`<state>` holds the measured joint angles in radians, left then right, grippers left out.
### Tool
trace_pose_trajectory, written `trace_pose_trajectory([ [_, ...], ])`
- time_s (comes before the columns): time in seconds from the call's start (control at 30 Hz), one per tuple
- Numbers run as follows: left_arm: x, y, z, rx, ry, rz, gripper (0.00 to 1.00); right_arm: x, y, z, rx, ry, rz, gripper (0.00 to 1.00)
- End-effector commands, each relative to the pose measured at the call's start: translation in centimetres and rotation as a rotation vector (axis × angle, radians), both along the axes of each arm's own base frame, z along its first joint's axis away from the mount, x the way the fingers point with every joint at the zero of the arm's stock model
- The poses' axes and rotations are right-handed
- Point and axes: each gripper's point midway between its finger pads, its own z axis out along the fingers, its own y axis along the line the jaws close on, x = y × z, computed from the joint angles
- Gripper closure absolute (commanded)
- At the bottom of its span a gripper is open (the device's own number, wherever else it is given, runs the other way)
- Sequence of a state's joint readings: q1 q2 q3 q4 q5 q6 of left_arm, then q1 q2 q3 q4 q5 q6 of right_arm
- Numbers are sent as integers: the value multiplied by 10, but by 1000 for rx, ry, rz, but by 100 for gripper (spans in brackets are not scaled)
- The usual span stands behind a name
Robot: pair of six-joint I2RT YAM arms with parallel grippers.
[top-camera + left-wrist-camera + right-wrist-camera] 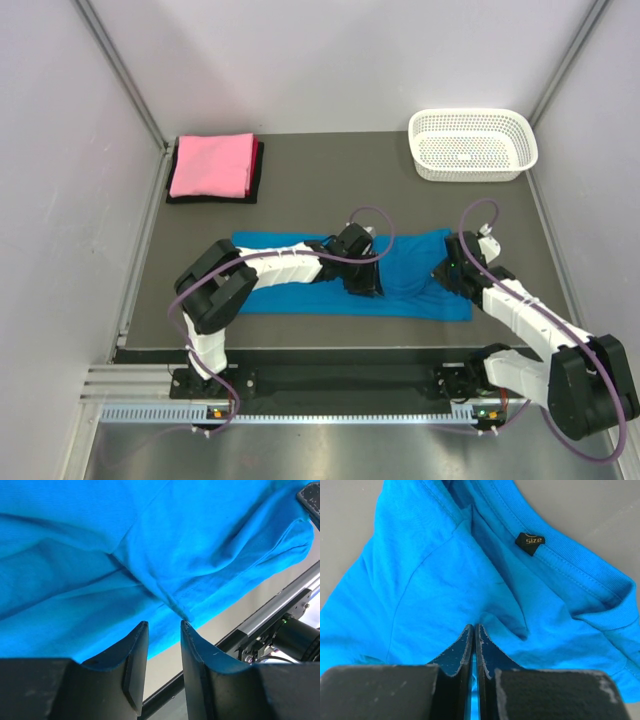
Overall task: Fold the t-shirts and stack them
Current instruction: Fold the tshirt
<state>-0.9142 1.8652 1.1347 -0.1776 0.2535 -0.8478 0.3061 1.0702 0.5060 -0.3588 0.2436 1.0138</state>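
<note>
A blue t-shirt (405,268) lies spread in a long band across the middle of the table. My left gripper (362,284) is low over its middle, near the front hem. In the left wrist view the shirt (150,540) fills the upper left and the gripper (164,623) is open, with the hem just at its fingertips and nothing between them. My right gripper (451,268) is at the shirt's right end. In the right wrist view it (473,626) is shut on a pinch of blue fabric (445,570) below the collar with its size label (530,541).
A folded pink t-shirt (212,165) lies on a dark folded one at the back left. A white basket (472,143) stands at the back right. The table's front edge and metal rail (280,605) run close to the shirt's hem.
</note>
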Motion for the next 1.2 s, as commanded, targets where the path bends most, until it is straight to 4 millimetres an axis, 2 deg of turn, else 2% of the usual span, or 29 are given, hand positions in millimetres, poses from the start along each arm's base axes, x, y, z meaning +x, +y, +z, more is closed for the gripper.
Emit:
trace_pose_trajectory([
  [0.0, 7, -16, 31, -93, -62, -11, 63, 19, 0, 19, 14, -73, -15, 100],
  [0.3, 9, -23, 29, -112, -72, -27, 63, 20, 1, 17, 18, -70, -15, 100],
  [0.5, 10, -27, 36, -137, -64, -11, 60, 20, 1, 18, 21, -72, -13, 100],
  [0.9, 6, -27, 25, -127, -44, 2, 57, 19, 2, 16, 27, -74, -11, 100],
  [1.07, 8, -30, 22, -120, -37, 7, 66, 18, 2, 16, 30, -72, -12, 100],
  [1.17, 9, -29, 20, -104, -32, 12, 78, 19, 2, 17, 29, -77, -11, 100],
])
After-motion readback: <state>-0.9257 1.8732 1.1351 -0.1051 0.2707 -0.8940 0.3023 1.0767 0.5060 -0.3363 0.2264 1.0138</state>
